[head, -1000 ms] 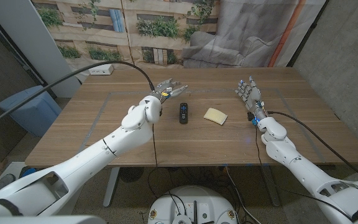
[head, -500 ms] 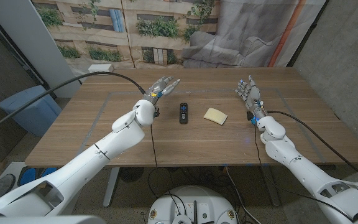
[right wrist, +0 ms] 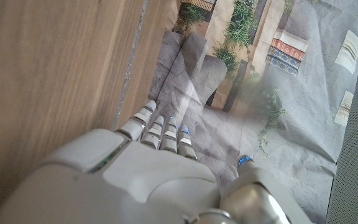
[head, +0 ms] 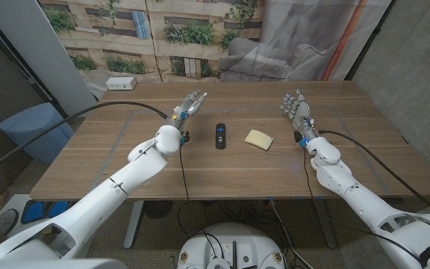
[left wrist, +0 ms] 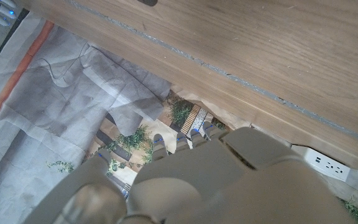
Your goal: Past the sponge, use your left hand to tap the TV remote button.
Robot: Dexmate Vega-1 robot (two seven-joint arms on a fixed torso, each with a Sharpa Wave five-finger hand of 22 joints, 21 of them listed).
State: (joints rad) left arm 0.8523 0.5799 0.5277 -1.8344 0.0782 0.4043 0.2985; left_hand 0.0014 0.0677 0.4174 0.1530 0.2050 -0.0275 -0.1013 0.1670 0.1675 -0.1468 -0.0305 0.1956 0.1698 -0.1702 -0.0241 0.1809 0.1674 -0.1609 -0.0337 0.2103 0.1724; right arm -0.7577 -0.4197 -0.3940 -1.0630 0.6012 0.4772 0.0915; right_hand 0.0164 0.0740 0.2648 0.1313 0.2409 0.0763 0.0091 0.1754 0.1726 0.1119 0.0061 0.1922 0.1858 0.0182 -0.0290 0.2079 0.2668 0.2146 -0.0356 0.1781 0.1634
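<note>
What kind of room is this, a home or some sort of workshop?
Probably a lab or test space dressed up, not a home: a printed backdrop of plants and planks hangs behind the wooden table, bare concrete wall stands at one side, and a power strip lies on the table.

On the tabletop (head: 275, 172), the remote (head: 219, 135) is placed between the left hand (head: 187, 107) and the sponge (head: 259, 139), apparently apart.
</note>
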